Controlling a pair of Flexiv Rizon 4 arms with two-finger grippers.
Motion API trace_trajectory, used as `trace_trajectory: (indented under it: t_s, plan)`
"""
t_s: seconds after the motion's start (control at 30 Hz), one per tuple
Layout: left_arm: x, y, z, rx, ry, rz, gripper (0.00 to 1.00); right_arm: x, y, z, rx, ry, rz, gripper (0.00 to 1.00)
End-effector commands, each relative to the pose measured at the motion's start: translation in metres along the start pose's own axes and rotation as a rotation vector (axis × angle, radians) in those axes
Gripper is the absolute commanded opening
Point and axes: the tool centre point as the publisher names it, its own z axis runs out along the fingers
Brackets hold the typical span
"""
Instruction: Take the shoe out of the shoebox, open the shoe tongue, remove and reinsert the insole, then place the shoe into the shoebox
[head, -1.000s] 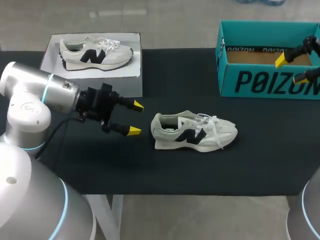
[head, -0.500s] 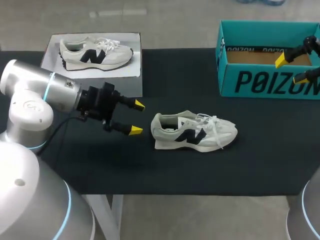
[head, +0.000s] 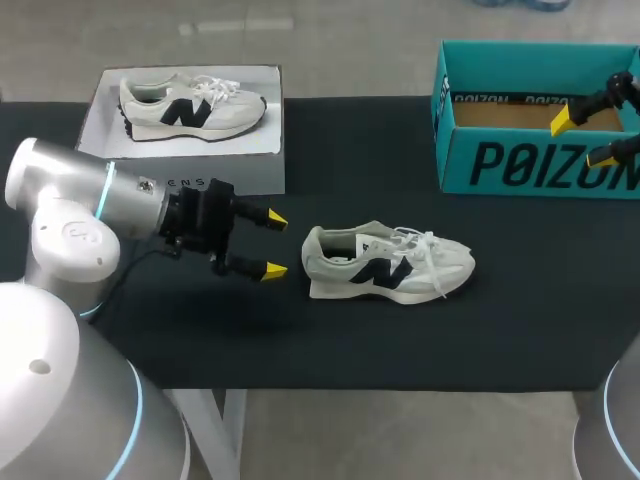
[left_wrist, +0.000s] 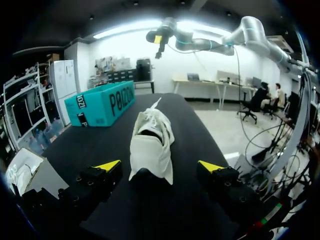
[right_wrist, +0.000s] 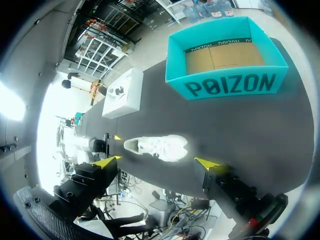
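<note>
Black cloth (head: 340, 340): covers the table; matte, smooth, no gloss.
Head view, shoe (head: 388, 265): pale sneaker with a dark side mark, centre of frame, upright on its sole, heel toward frame left, laces loose. Already out of the box.
Head view, left claw (head: 274, 244): spread and empty, left of centre, tips level with the heel, near it but apart.
Head view, right claw (head: 582, 138): spread, empty, at the right edge over the shoebox (head: 520, 165).
Head view, shoebox: teal, upper right, open top, brown floor showing.
Head view, second shoe (head: 190, 105): upper left on a white tray (head: 250, 150), well apart from both claws.
Left wrist view: the shoe's heel lies straight ahead, centred on the gap between the fingers; shoebox beyond and to one side.
Right wrist view: the shoe lies far ahead of the fingers, shoebox off beside it.
Risk: my guess is that a one-sided touch at the heel slides or spins the light shoe on the cloth; a shallow pinch on the soft collar could slip; loose laces may snag a tip.
Surface: cloth may drag or ruck under a pushed sole.
Room: shoe well apart from shoebox and tray.
</note>
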Motion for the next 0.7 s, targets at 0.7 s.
trace_trajectory:
  t_s: [0.7]
  plan:
    - [-0.026,0.039,0.06,-0.049,0.011,-0.083,1.0,0.0,-0.001,0.0,-0.001,-0.003,0.002,1.0]
